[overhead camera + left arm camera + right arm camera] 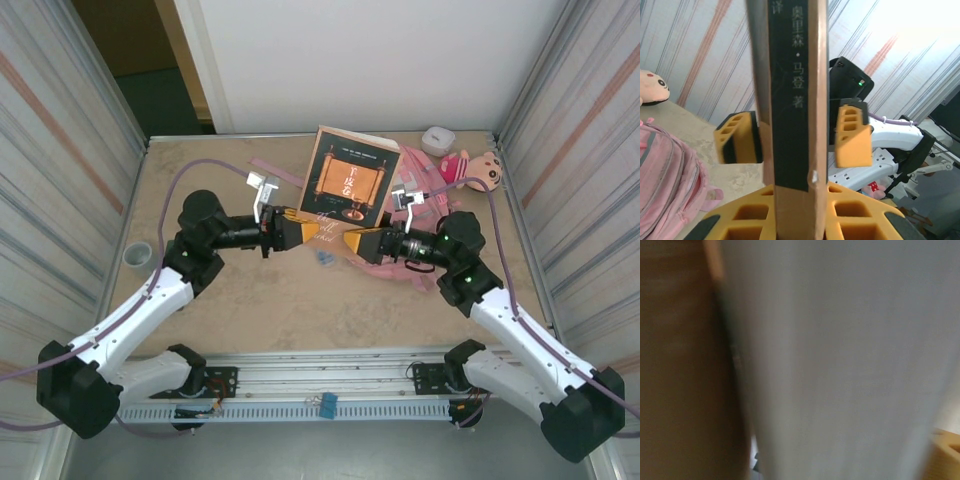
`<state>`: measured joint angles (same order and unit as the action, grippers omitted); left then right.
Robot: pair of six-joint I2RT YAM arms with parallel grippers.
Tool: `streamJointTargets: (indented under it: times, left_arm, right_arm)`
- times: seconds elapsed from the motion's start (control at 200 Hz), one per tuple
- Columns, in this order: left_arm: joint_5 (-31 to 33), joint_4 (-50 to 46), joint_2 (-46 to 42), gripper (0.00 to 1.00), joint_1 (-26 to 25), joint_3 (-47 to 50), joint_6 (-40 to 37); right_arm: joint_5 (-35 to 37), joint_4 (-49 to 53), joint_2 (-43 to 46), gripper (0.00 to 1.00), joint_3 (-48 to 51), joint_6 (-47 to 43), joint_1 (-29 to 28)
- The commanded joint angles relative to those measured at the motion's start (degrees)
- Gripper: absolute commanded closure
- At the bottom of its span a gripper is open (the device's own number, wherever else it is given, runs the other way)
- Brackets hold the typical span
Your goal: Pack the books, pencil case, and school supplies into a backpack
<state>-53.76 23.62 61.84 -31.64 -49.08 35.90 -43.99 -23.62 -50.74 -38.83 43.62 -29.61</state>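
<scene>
The book (350, 185) stands upright over the middle of the table (300, 310), clamped by the left gripper (303, 232), with the right gripper (350, 243) spread either side of it, so both arms bar the centre. The backpack (665, 175), plush doll (478, 168) and a small white object (437, 139) crowd the far right corner. A grey ring (137, 256) sits by the left edge. The near strip and far left corner lie open, save a small blue piece (324, 257) just near of the grippers.

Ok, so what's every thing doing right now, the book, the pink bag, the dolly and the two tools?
book, closed, held up on end, spine showing.
left tool, shut on the book's lower end.
right tool, open, one finger on each side of the book.
pink backpack, lying down, book not in it yet; cannot tell if its zips are open.
plush doll, lying down at the far right.
</scene>
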Motion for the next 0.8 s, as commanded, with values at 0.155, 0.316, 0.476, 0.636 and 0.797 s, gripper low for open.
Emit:
streamJointTargets:
  times: [0.155, 0.316, 0.476, 0.636, 0.797]
  left_arm:
    - [4.06, 0.15, -0.93, 0.86, -0.22, 0.03, -3.38]
    - [2.24, -1.98, -0.36, 0.79, -0.3, -0.57, -5.71]
    - [10.28, -16.8, -4.75, 0.41, -0.33, -1.24, -18.67]
    - [15.71, -32.52, -10.26, 0.34, -0.53, -2.03, -40.7]
    - [22.24, -47.24, -13.43, 0.23, -5.82, -2.73, -69.81]
  right_arm:
    - [-1.96, 1.89, 4.58, 0.37, -4.33, -2.59, -0.92]
    - [2.51, 10.72, 2.49, 0.74, -9.11, -7.34, -1.98]
    - [8.24, 24.41, 5.35, 0.92, -10.52, -26.62, -1.6]
    - [16.06, 45.08, 5.84, 0.94, -13.76, -54.5, -3.19]
    - [31.35, 60.19, 0.89, 0.94, -18.37, -70.9, -9.28]
